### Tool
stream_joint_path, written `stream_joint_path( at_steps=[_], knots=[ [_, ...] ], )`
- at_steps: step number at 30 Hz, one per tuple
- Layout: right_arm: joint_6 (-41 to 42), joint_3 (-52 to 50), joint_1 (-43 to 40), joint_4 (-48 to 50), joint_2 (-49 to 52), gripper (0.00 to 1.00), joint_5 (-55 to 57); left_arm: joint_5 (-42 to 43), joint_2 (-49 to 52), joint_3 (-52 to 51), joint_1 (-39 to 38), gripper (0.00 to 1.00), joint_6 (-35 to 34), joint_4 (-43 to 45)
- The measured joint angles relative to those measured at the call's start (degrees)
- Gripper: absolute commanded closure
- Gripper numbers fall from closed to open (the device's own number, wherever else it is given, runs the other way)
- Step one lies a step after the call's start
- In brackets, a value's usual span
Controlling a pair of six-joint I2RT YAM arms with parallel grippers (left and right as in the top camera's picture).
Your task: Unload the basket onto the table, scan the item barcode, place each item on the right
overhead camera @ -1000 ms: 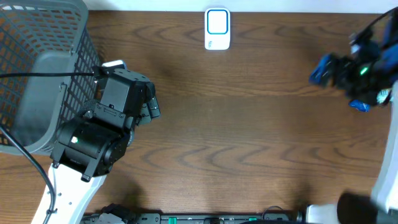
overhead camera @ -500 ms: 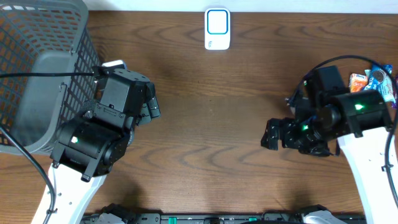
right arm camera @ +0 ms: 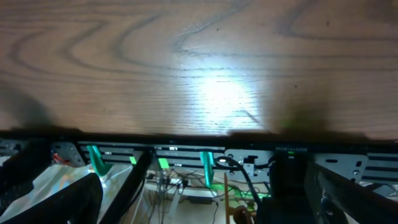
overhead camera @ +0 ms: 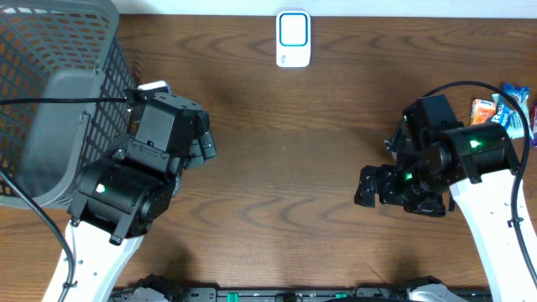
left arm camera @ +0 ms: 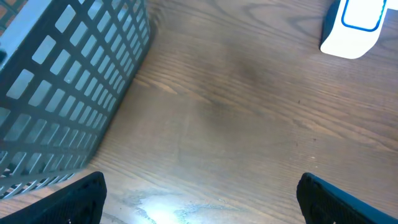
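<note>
Both left tool (overhead camera: 204, 144) and right tool (overhead camera: 369, 186) gape wide, empty, above the smooth, wavy-grained wooden table (overhead camera: 294, 168).

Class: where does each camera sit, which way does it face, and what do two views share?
Overhead: above the table, facing straight down; left arm, right arm show.
Left wrist: faces basket and scanner; own jaws' tips at bottom corners.
Right wrist: faces table's front edge; own jaws' tips at bottom corners.
Shared: overhead and left wrist show basket, scanner.
</note>
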Motion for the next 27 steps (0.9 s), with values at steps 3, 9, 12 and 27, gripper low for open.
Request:
stream_joint_path(
  at_steps=[3,9,12,27],
  knots=[
    [0.0,0.0,0.0,1.2,0.0,0.01,1.0,0.0,0.0,0.0,0.0,0.02,0.0,0.0],
    [-1.5,-2.4,0.0,10.2,-0.6,0.01,3.9,0.0,0.0,0.0,0.0,0.02,0.0,0.0],
    [-4.9,-6.7,0.0,18.5,-3.1,0.01,4.1,0.0,0.0,0.0,0.0,0.02,0.0,0.0],
    [-29.5,-46.4,-0.2,64.3,-41.9,0.01,-6.4,0.0,0.0,0.0,0.0,0.02,0.0,0.0]
  ],
)
